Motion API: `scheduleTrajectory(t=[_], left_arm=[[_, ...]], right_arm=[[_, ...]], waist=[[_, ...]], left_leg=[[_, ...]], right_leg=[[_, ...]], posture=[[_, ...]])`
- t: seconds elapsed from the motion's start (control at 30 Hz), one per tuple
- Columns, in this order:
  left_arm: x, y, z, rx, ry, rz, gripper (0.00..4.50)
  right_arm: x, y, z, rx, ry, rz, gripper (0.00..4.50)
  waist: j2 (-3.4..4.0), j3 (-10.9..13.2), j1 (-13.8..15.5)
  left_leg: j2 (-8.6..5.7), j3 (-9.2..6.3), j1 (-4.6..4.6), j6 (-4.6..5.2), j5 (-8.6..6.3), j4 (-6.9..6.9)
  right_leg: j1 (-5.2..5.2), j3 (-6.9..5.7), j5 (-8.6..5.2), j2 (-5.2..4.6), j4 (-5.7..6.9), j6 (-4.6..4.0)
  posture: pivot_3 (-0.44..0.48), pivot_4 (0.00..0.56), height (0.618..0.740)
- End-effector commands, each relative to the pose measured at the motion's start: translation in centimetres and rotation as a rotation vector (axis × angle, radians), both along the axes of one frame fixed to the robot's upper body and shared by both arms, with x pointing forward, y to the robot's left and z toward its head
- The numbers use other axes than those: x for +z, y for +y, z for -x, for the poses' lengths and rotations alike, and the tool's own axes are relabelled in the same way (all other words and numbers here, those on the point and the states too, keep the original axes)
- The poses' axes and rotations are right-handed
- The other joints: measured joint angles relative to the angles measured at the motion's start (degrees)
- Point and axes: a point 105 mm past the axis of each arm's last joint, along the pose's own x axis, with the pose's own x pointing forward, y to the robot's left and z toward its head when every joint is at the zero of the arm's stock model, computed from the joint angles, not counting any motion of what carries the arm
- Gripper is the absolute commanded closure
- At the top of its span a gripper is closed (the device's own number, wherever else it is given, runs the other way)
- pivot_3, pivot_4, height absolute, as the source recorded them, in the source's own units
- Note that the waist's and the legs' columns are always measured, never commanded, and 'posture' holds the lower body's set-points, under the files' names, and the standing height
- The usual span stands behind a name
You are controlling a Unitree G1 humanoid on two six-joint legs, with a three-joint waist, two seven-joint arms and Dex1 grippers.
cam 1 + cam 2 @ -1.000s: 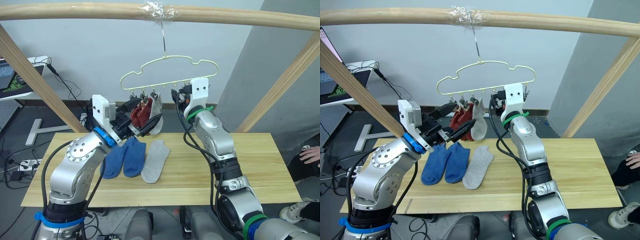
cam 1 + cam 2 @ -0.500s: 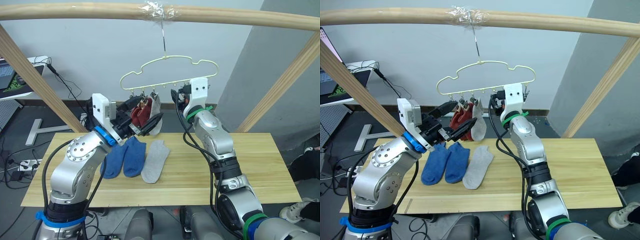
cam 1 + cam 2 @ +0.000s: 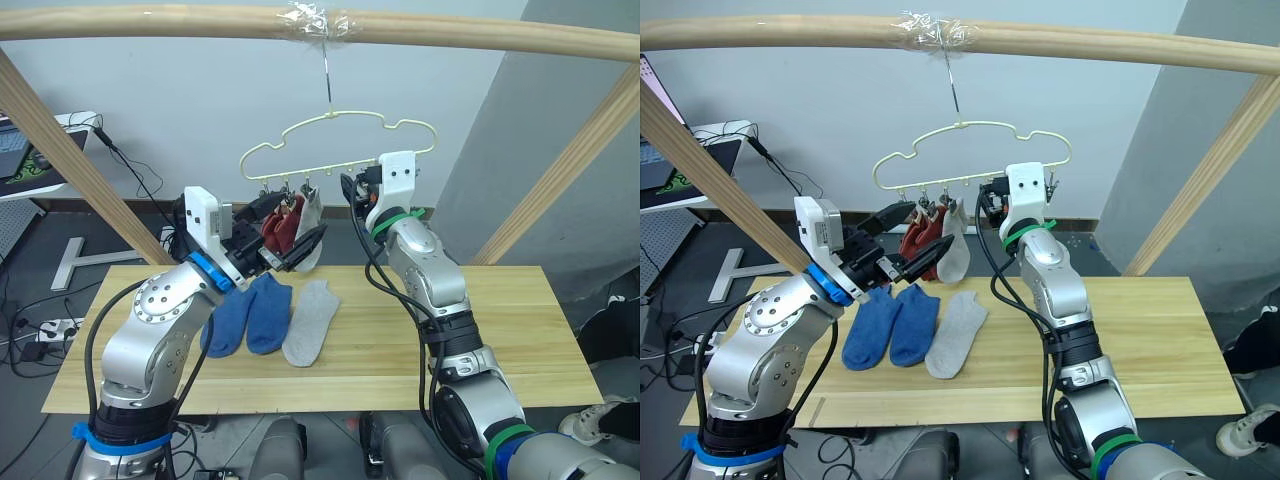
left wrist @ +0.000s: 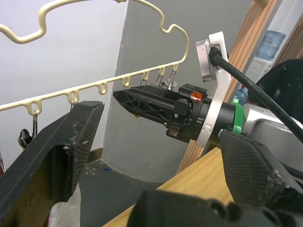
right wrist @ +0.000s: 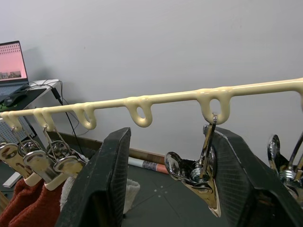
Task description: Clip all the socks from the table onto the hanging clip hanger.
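Both end effectors stood spread and empty: the right end effector (image 5: 165, 189) straddled a free clip (image 5: 199, 172) on the clip hanger (image 3: 340, 140), the left end effector (image 3: 285, 235) near the hung socks (image 3: 290, 225). Three socks (image 3: 270, 315) lay at the tabletop's (image 3: 480, 340) 9 o'clock side. A nudge might have swung the hanger away.

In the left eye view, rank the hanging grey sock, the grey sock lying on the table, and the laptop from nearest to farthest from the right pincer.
From the right pincer:
1. Hanging grey sock, just to its left, on the clip hanger.
2. Table grey sock, below it.
3. Laptop, far left.
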Motion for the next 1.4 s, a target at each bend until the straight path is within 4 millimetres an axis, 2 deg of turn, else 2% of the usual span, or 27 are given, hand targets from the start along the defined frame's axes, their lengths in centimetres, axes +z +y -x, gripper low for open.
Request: scheduleTrajectory(t=[0.03,0.33,0.43,0.53,0.63,0.67,0.8,0.87,1.03,1.07,1.17,1.27,1.4], left_arm=[[1.5,-0.1,0.6,-0.007,-0.071,0.01,0.0],[1.4,-0.2,0.7,-0.006,-0.066,0.013,0.0],[1.4,-0.2,0.8,-0.008,-0.067,0.014,0.0],[1.3,-0.3,0.8,-0.006,-0.064,0.012,0.0],[1.2,-0.3,0.8,-0.005,-0.061,0.01,0.0],[1.2,-0.3,0.9,-0.004,-0.06,0.01,0.0],[0.8,-0.3,0.8,0.002,-0.048,0.004,0.0],[-0.5,-0.3,0.5,0.015,0.002,-0.021,0.0],[-6.1,0.5,-0.4,0.11,0.209,-0.004,0.0],[-7.8,0.2,-0.5,0.118,0.242,-0.045,0.0],[-10.7,-0.3,-0.8,0.127,0.292,-0.122,0.0],[-14.5,-1.1,-1.2,0.123,0.377,-0.163,0.0],[-17.3,-1.8,-1.9,0.139,0.381,-0.24,0.0]], right_arm=[[1.7,0.1,0.2,0.01,-0.056,-0.03,1.95],[1.5,0.0,0.2,0.015,-0.057,-0.029,1.95],[1.6,-0.1,0.2,0.016,-0.061,-0.028,2.55],[1.5,-0.3,0.1,0.014,-0.06,-0.026,3.57],[1.5,-0.4,0.1,0.012,-0.059,-0.028,4.35],[1.5,-0.4,0.1,0.012,-0.059,-0.028,4.48],[1.5,-0.6,0.0,0.009,-0.06,-0.03,4.48],[1.6,-0.8,0.0,0.007,-0.06,-0.029,4.48],[1.3,-1.4,0.0,0.013,-0.048,-0.012,4.48],[1.2,-1.6,0.1,0.01,-0.046,-0.009,4.48],[1.1,-1.8,0.1,0.009,-0.041,-0.005,4.48],[1.0,-1.9,0.4,0.01,-0.032,-0.002,4.48],[0.8,-2.0,0.6,0.009,-0.024,0.002,4.48]], waist=[[0.0,0.0,0.0],[0.0,0.0,0.0],[0.0,0.0,0.0],[0.0,0.0,0.0],[0.01,0.0,0.0],[0.01,0.0,0.0],[0.01,0.0,0.0],[0.02,0.0,0.0],[0.07,0.1,0.0],[0.09,0.1,-0.1],[0.19,0.1,-0.1],[0.23,0.2,-0.1],[0.24,0.2,-0.2]], left_leg=[[0.0,0.0,0.0,0.0,0.0,0.0],[0.0,0.0,0.0,0.0,0.0,0.0],[0.0,0.0,-0.01,0.0,0.0,0.0],[0.0,0.0,-0.01,0.0,0.0,0.0],[0.0,0.0,-0.01,0.0,0.0,0.0],[0.0,0.0,-0.01,0.0,0.0,0.0],[0.0,0.0,-0.01,0.0,0.0,0.0],[0.0,0.0,-0.01,0.0,0.0,0.0],[-0.01,-0.02,-0.01,0.01,0.0,-0.01],[-0.01,-0.03,-0.01,0.01,0.0,-0.01],[-0.02,0.0,-0.01,0.01,0.0,-0.01],[-0.02,0.03,-0.01,0.01,0.0,-0.01],[-0.02,0.06,-0.05,0.02,-0.01,-0.01]], right_leg=[[0.0,0.0,0.0,0.0,0.0,0.0],[0.0,0.0,0.0,0.0,0.0,0.0],[0.0,0.0,0.0,0.0,0.0,0.0],[0.0,0.0,0.0,0.0,0.0,0.0],[-0.01,0.0,0.0,0.0,0.0,0.0],[-0.01,0.01,0.0,0.0,0.0,0.0],[-0.01,0.0,0.0,0.0,0.0,0.0],[-0.01,0.01,0.0,0.0,0.0,0.0],[-0.01,0.04,0.0,-0.03,-0.02,0.0],[-0.02,0.03,0.0,-0.03,-0.02,0.0],[-0.02,0.01,0.0,-0.03,-0.01,0.0],[-0.02,0.02,-0.01,-0.03,-0.03,0.0],[-0.03,0.0,-0.01,-0.03,-0.05,0.0]], posture=[[0.108,0.194,0.74],[0.109,0.191,0.74],[0.107,0.194,0.74],[0.107,0.195,0.74],[0.109,0.201,0.74],[0.109,0.201,0.74],[0.111,0.203,0.74],[0.108,0.204,0.74],[0.099,0.206,0.74],[0.088,0.21,0.74],[0.088,0.21,0.74],[0.065,0.215,0.74],[0.05,0.218,0.74]])
